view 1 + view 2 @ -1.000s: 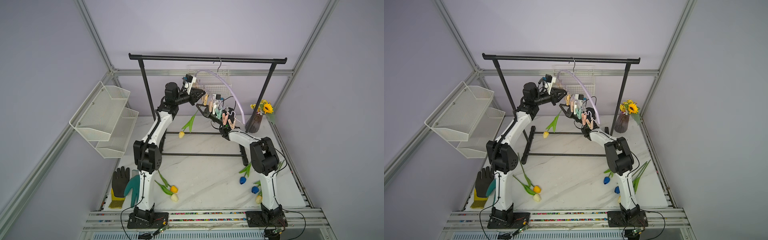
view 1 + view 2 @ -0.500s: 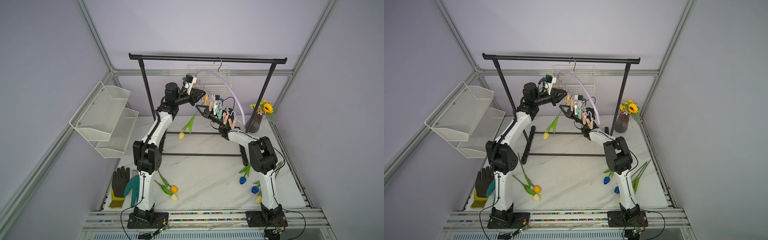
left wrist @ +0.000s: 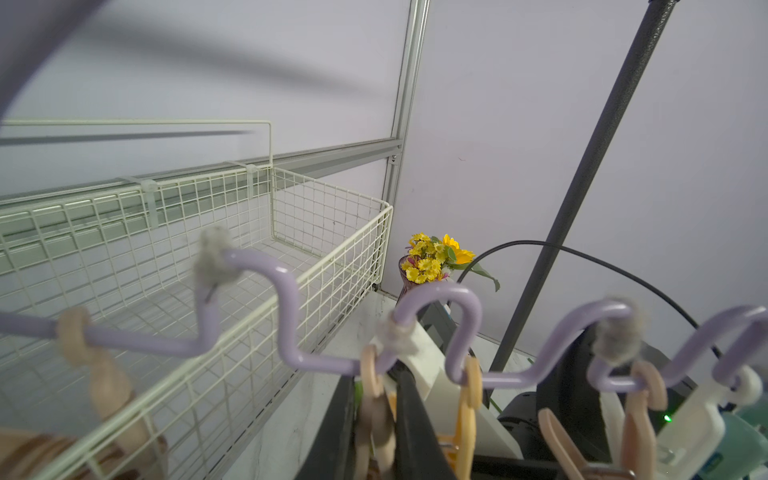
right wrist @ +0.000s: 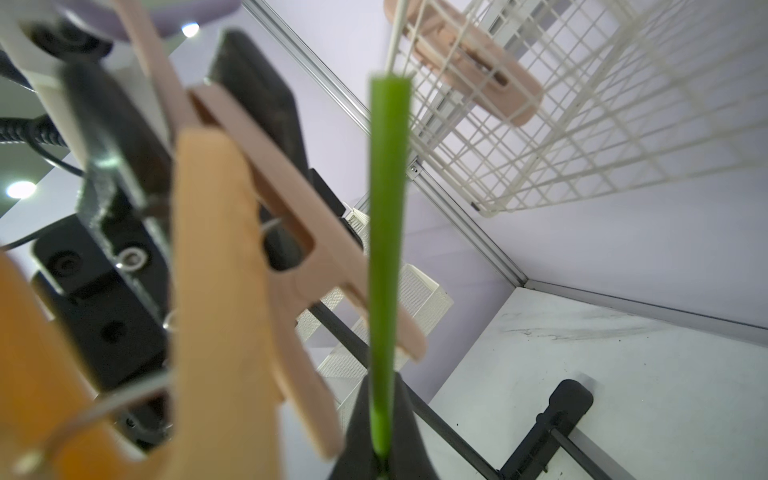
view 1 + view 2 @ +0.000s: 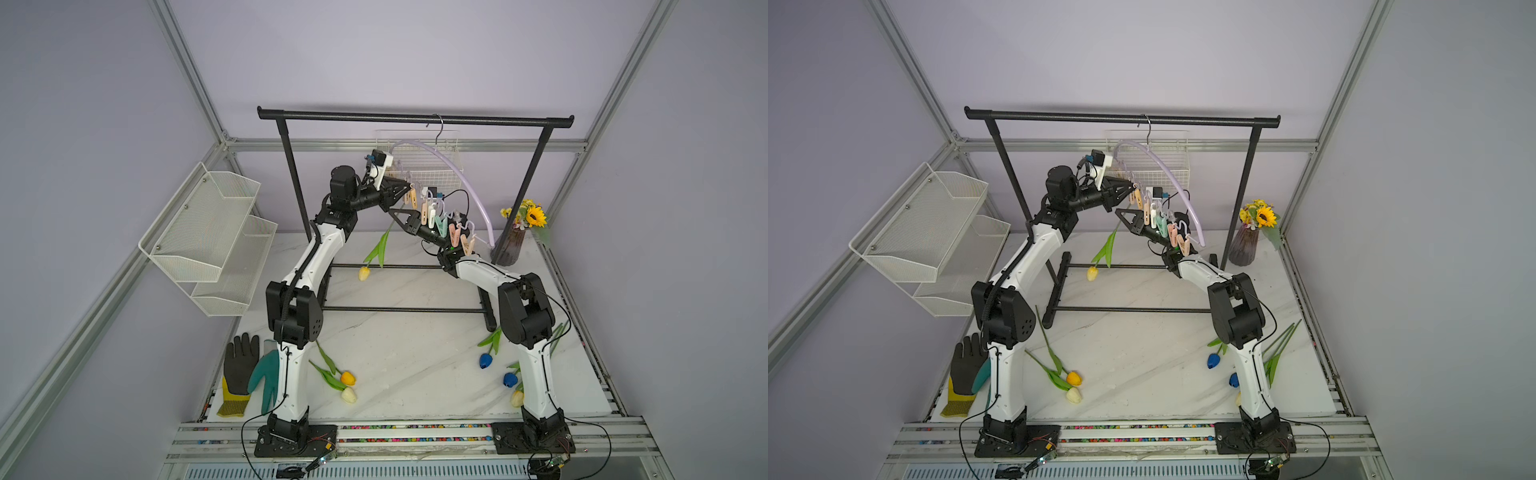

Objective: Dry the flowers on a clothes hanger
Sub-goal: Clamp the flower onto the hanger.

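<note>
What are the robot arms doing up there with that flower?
The right claw holds a yellow tulip by its stem, head hanging down, beside the lilac hanger. The left claw pinches a peach clothespin on that hanger. The tulip doesn't look clipped yet; other tulips lie on the table.

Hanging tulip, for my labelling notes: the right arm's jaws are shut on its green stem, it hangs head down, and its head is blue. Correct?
Not quite: the hanging tulip has a yellow head, not blue, as a top view shows. The rest stands: the right gripper has its jaws shut on the green stem, and the flower hangs head down.
</note>
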Action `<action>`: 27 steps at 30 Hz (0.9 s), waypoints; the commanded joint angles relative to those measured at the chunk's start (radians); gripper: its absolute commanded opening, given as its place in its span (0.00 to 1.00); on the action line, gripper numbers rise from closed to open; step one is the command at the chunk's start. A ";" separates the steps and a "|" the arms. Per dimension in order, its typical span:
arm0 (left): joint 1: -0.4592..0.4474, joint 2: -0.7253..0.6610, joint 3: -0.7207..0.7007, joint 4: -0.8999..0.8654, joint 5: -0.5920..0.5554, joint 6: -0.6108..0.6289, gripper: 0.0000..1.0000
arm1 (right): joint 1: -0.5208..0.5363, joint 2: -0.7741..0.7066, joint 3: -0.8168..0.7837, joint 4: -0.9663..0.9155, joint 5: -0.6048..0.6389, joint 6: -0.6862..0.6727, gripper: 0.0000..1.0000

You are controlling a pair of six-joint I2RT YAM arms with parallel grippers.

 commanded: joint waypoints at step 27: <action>0.000 -0.076 -0.026 0.022 -0.001 -0.006 0.38 | 0.004 0.007 0.039 0.037 -0.045 -0.005 0.00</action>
